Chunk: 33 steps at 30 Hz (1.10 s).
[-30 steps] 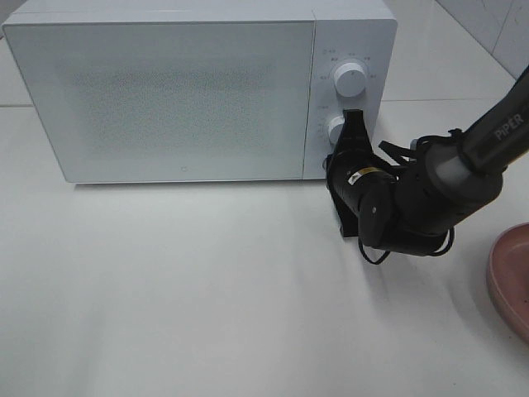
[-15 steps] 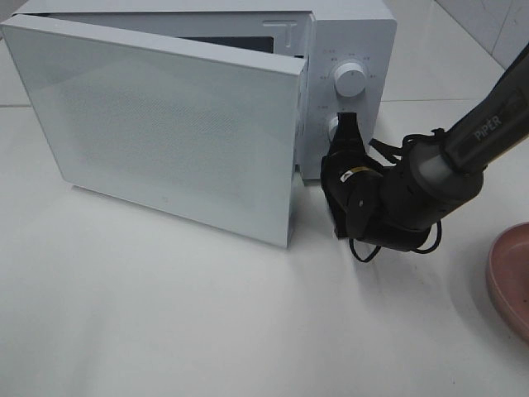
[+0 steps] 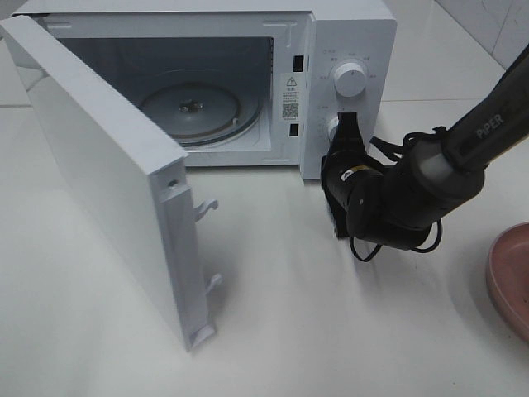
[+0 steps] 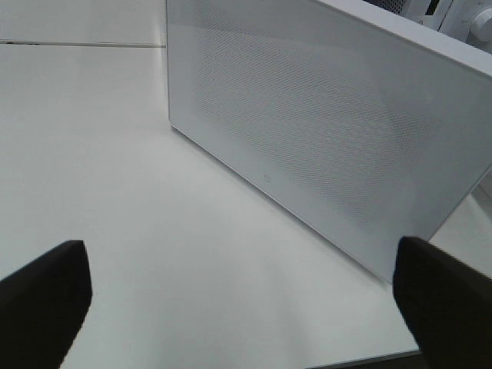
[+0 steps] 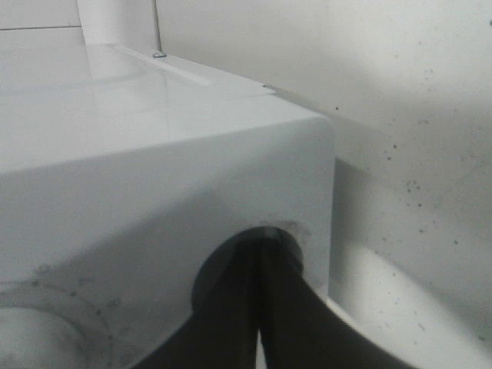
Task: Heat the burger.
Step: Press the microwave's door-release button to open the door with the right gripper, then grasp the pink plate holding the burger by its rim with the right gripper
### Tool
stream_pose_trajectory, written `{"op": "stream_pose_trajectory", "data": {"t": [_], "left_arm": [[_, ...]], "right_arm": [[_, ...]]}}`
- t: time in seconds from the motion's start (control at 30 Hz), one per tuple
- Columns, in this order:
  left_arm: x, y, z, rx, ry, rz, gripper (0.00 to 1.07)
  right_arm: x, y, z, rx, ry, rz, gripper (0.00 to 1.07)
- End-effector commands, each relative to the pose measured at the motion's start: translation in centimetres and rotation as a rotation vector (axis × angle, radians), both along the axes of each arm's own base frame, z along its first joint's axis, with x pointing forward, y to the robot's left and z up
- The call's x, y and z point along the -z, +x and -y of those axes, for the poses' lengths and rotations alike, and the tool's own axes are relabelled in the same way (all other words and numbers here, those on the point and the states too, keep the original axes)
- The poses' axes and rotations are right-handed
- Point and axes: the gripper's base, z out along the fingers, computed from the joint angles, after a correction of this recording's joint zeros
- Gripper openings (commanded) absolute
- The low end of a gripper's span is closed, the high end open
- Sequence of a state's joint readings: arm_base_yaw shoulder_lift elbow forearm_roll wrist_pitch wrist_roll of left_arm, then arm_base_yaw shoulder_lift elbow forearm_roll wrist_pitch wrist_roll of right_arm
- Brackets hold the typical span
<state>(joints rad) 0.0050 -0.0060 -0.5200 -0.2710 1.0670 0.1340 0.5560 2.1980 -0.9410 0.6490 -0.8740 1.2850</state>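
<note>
Burger: not in any view, so I cannot tell where it is. Pink plate [image 3: 508, 277] is mostly cut off at the frame edge. Microwave [image 3: 351, 33] door [image 3: 107, 190] stands wide and the glass turntable [image 3: 194, 107] is bare, ready for loading. Right gripper [image 3: 346, 124], fingers together, presses at the lower knob [image 3: 333, 129], likely the door release. Left gripper [image 4: 242, 300] is spread apart, holds nothing, and faces the door's outer side.

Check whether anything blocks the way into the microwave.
Nothing visible does. The door stands wide open on the left, and the turntable inside is bare. The right gripper, shut, is at the lower knob, off to the right, not in front of the turntable. The burger is not in view.
</note>
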Motion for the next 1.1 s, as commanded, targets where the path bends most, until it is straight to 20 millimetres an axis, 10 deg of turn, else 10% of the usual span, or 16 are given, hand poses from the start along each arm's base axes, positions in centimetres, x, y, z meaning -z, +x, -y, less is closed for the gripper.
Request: {"op": "stream_pose_trajectory", "data": {"t": [0.03,1.1], "left_arm": [[0.1,-0.3,0.0,0.005,-0.002,0.014,1.00],[0.1,-0.3,0.0,0.005,-0.002,0.014,1.00]], "right_arm": [[-4.8,2.9,1.1,0.049,0.015,0.330,0.00],[-4.1,-3.4,1.7,-0.282,-0.152,-0.149,0.00]]}}
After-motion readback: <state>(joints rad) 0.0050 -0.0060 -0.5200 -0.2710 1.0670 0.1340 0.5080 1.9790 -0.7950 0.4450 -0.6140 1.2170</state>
